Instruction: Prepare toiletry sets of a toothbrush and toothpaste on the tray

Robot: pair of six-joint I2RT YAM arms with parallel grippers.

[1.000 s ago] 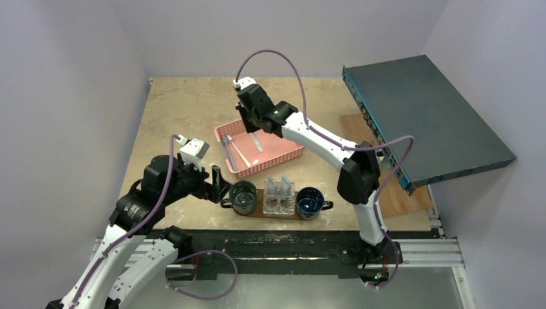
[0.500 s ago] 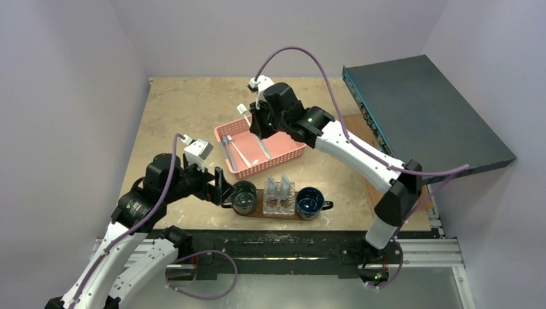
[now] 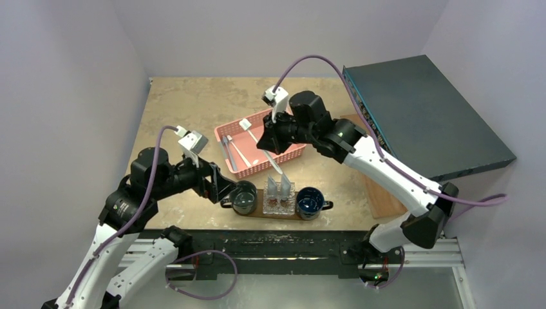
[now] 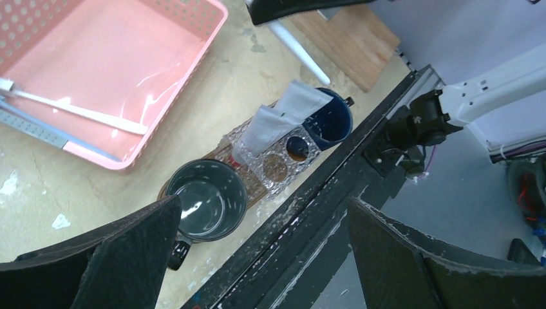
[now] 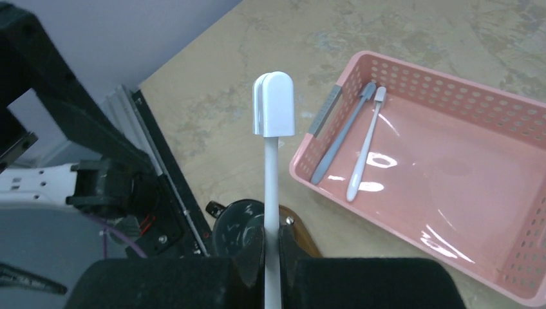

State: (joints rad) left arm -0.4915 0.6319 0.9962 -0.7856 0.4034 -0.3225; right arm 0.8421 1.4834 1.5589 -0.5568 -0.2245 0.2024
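Right tool (image 5: 271,252) clamped on toothbrush (image 5: 273,119) near the tray (image 5: 304,243); keep it steady, lower slowly toward the tray's mug (image 5: 235,224). Left tool (image 4: 264,257) apart.

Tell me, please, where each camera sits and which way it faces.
Top external: above, behind the robot, looking down on the table; left arm and right arm show.
Left wrist: above the near edge, looking down at the tray; the open left gripper frames it.
Right wrist: looks along the toothbrush in the right gripper toward the pink basket.
Shared: all show that pink basket.
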